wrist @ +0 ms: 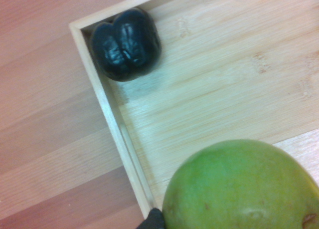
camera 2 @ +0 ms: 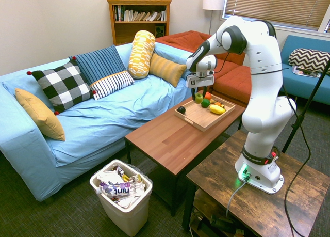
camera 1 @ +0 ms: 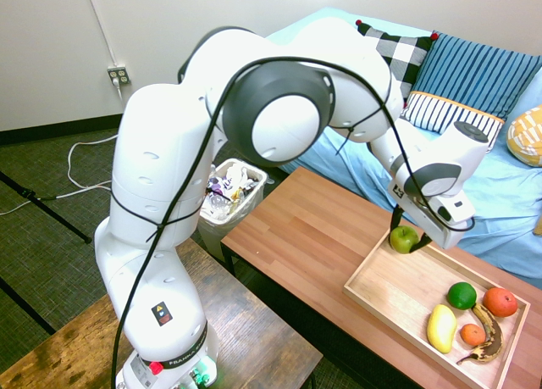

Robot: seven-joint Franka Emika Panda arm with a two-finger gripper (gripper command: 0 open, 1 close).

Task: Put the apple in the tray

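Note:
My gripper (camera 1: 406, 235) is shut on the yellow-green apple (camera 1: 404, 239), holding it from above. The apple hangs just above the pale wooden tray (camera 1: 391, 289), over the end nearest the table's middle. The second exterior view shows the apple (camera 2: 199, 98) in the gripper (camera 2: 199, 94) over the tray (camera 2: 202, 119). In the wrist view the apple (wrist: 239, 189) fills the lower right, over the tray's rim (wrist: 110, 109) and bare floor.
A near-black fruit (wrist: 125, 44) lies in the tray's corner close to the apple. A lime (camera 1: 461, 295), a red-orange fruit (camera 1: 500, 301), a lemon (camera 1: 441, 328), a small orange (camera 1: 472, 334) and a brown banana (camera 1: 489, 341) fill the far end. Bin (camera 1: 227, 194) stands beside the table (camera 1: 305, 236).

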